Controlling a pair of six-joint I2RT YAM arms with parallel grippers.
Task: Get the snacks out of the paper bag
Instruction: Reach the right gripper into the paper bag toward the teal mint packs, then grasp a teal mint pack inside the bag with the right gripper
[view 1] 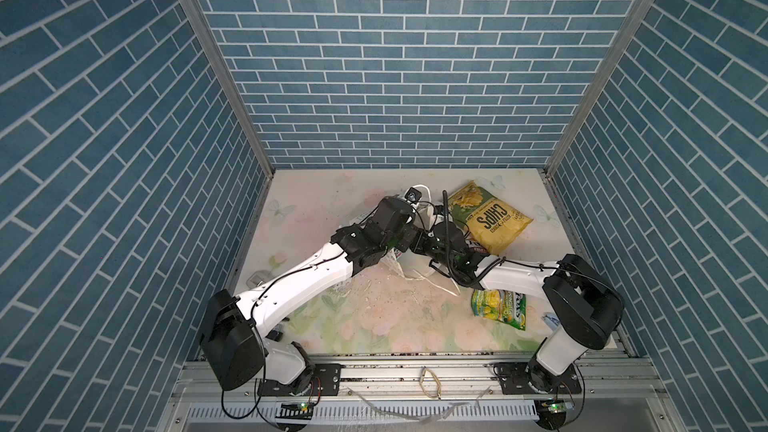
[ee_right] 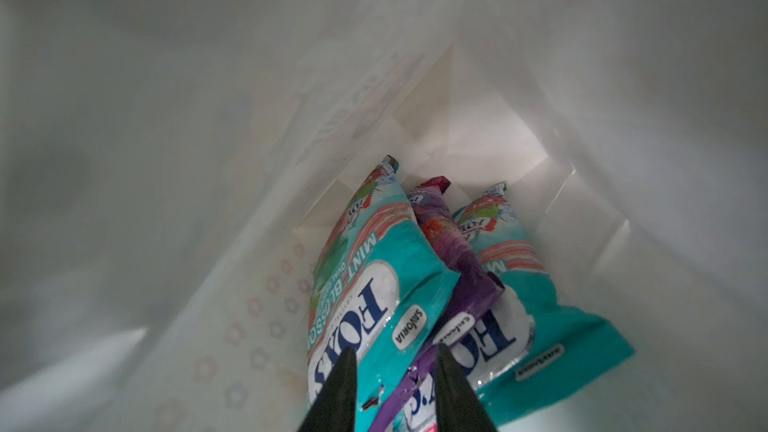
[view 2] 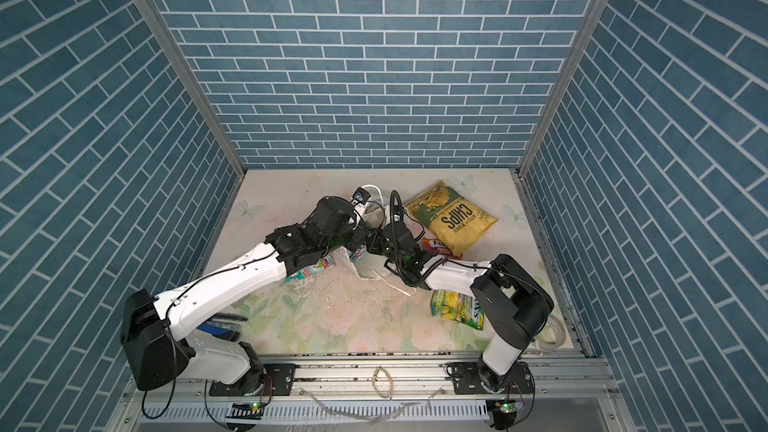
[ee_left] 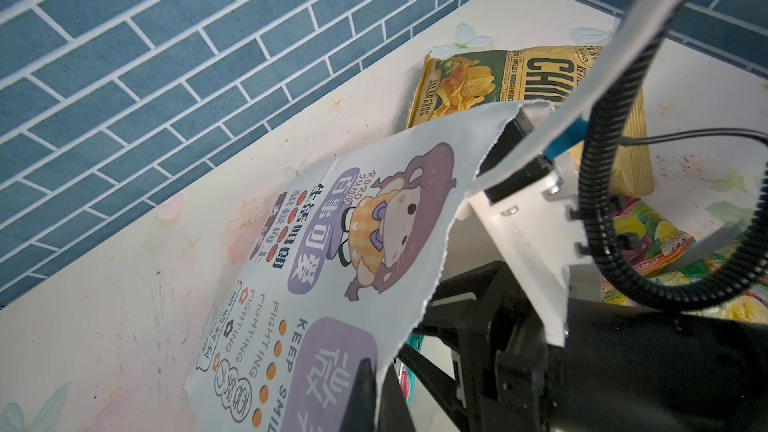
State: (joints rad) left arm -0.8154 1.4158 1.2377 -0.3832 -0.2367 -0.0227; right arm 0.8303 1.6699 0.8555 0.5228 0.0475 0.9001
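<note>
Three pouches [ee_right: 361, 276] under right gripper [ee_right: 395, 349], jaws apart, in paper bag [ee_right: 166, 160]; left gripper [ee_left: 376, 371] clamps its rim.

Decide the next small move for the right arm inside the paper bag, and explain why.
Probably ease the right gripper slightly deeper and close its fingers on the near edge of the top teal pouch. The fingers stand apart just above it, holding nothing; it lies partly over the purple pouch in the paper bag, whose rim the left gripper pinches.
</note>
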